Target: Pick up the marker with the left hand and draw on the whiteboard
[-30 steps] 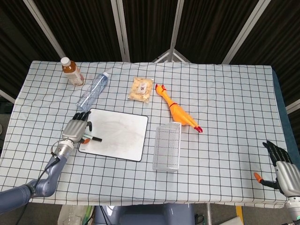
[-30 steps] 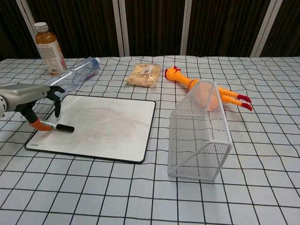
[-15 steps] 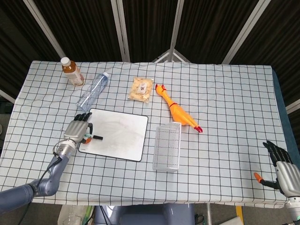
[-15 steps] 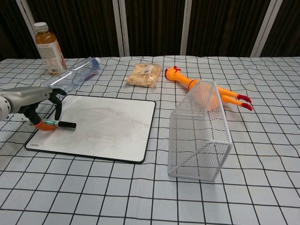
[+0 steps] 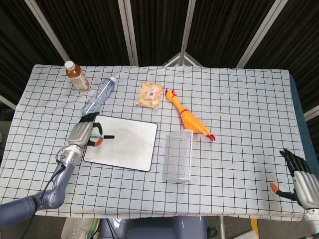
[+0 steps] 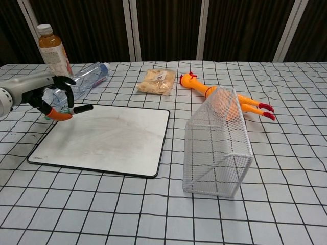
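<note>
Right hand: nearest me, at the table's near right corner, fingers spread, holding nothing. I leave it idle.

Basket: white wire, on its side, just right of the whiteboard. Not part of the job.

Whiteboard: flat on the checked cloth, faint grey smears, no fresh line that I can make out.

Left hand: at the board's far left corner, fingers curled around the marker.

Marker: held in the left hand, lying nearly level, dark end pointing right over the board, apparently clear of the surface.

Step in hand, as I judge it: the pick-up looks done; drawing not yet begun. Next I must tilt the tip downward, lower it until it touches the board, then drag across. I cannot tell whether the cap is on.

Beyond the board: clear bottle lying on its side, just behind my left hand; snack bag; rubber chicken; tea bottle upright at far left.
</note>
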`<move>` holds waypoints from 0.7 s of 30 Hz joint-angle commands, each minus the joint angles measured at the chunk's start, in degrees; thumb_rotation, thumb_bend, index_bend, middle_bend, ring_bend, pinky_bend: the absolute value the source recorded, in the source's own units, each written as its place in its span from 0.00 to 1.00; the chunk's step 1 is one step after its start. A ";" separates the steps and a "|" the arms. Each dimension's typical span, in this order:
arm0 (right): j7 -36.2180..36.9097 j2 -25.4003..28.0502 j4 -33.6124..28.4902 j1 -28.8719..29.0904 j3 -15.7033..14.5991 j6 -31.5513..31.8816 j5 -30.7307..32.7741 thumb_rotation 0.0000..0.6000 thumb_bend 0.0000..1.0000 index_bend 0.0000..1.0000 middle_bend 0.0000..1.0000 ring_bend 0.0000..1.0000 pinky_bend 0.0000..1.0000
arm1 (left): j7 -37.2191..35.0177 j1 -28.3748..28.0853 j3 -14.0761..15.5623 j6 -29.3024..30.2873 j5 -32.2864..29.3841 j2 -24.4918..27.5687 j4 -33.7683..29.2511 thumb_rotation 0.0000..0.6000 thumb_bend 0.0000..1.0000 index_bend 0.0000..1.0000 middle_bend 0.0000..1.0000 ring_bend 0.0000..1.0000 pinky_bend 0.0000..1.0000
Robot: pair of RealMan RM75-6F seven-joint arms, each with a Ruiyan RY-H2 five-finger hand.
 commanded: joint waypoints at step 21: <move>1.03 0.05 0.46 0.23 0.17 -0.63 0.48 1.00 0.27 0.00 0.00 0.00 0.00 | -33.11 -1.64 -2.39 1.46 14.59 -13.91 7.14 1.00 0.58 0.72 0.15 0.00 0.03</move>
